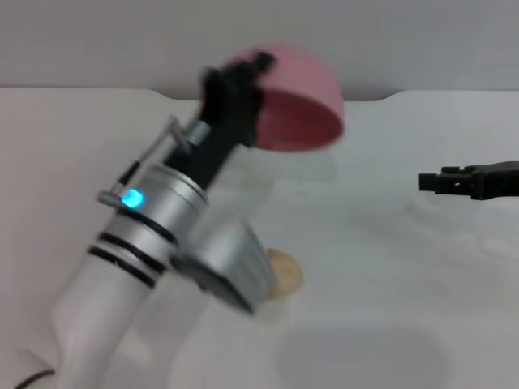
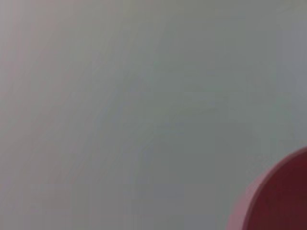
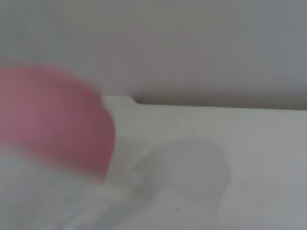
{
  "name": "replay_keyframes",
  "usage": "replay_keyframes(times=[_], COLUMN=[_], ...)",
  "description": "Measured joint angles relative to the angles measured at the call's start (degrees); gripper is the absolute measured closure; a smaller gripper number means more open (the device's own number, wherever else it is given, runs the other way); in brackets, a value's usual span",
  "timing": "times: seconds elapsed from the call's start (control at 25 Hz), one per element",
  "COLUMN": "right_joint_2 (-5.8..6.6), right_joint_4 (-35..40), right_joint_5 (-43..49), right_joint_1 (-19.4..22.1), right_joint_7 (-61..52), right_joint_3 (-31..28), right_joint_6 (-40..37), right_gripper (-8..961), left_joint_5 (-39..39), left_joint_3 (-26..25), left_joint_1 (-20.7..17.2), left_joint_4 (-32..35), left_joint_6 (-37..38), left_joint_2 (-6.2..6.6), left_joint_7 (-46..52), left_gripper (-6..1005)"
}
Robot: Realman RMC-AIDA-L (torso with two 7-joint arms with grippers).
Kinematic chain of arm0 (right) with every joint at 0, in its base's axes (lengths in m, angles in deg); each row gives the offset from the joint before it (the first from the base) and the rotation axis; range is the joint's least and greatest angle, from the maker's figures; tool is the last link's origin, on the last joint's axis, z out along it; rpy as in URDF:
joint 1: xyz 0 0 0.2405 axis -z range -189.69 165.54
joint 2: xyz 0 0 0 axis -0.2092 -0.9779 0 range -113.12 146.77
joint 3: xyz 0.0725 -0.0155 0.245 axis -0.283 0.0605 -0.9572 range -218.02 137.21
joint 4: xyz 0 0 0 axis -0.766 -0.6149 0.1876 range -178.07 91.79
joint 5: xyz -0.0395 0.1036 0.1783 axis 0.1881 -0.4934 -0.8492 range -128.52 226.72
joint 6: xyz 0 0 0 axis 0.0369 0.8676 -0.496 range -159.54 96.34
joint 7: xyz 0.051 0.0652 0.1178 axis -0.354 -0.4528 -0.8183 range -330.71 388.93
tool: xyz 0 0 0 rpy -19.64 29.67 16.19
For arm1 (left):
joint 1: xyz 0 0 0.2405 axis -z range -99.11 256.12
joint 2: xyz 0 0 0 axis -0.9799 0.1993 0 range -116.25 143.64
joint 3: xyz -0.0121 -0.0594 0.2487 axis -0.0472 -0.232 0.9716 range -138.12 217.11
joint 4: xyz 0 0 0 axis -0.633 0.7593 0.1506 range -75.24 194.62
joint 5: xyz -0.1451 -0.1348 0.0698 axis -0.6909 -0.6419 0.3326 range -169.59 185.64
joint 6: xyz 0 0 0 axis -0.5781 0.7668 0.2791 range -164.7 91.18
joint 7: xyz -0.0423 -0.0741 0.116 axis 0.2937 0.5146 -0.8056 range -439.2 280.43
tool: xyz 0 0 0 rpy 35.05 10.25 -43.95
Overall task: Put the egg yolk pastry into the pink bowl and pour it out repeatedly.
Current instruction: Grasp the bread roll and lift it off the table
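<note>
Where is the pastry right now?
In the head view the pastry lies on the white table, near the front, partly hidden behind the left arm's wrist, and well below the tilted pink bowl that the left tool holds up.

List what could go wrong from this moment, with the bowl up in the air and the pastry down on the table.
1. The left gripper holds the pink bowl tilted by its rim, above the table; a rim grip like that might slip.
2. The egg yolk pastry lies half hidden behind the left arm's wrist, so the arm may knock it when lowering.
3. The right gripper hovers off to the right; reaching for the pastry could cross the left arm.
</note>
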Motion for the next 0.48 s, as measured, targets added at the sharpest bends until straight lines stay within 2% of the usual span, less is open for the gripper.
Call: replay_keyframes(times=[0.08, 0.2, 0.28, 0.36, 0.48], right_joint_2=[-0.02, -0.03, -0.03, 0.0, 0.07], right_joint_4=[-0.09, -0.16, -0.17, -0.17, -0.16], right_joint_5=[-0.04, -0.05, -0.06, -0.05, -0.06], right_joint_1=[-0.07, -0.54, -1.16, -1.88, -2.95], right_joint_7=[0.1, 0.6, 0.91, 0.93, 0.95], right_joint_3=[1.77, 4.25, 5.95, 7.94, 11.16], right_joint_6=[0.12, 0.41, 0.67, 1.41, 2.79], right_gripper=[393, 393, 393, 393, 393], left_joint_5=[-8.2, -20.6, -26.71, -30.11, -32.53], left_joint_3=[-2.16, -9.77, -19.75, -30.96, -51.1], left_joint_1=[-0.2, -1.01, -1.65, -0.92, 4.6], left_joint_4=[2.96, 9.11, 13.17, 14.37, 9.65], left_joint_6=[-0.54, -7.73, -19.9, -35.52, -61.98], left_joint_2=[0.23, 0.83, 1.03, 1.09, 1.11], left_joint_7=[6.1, 13.16, 17.38, 21.26, 27.19], left_gripper=[1000, 1000, 1000, 1000, 999])
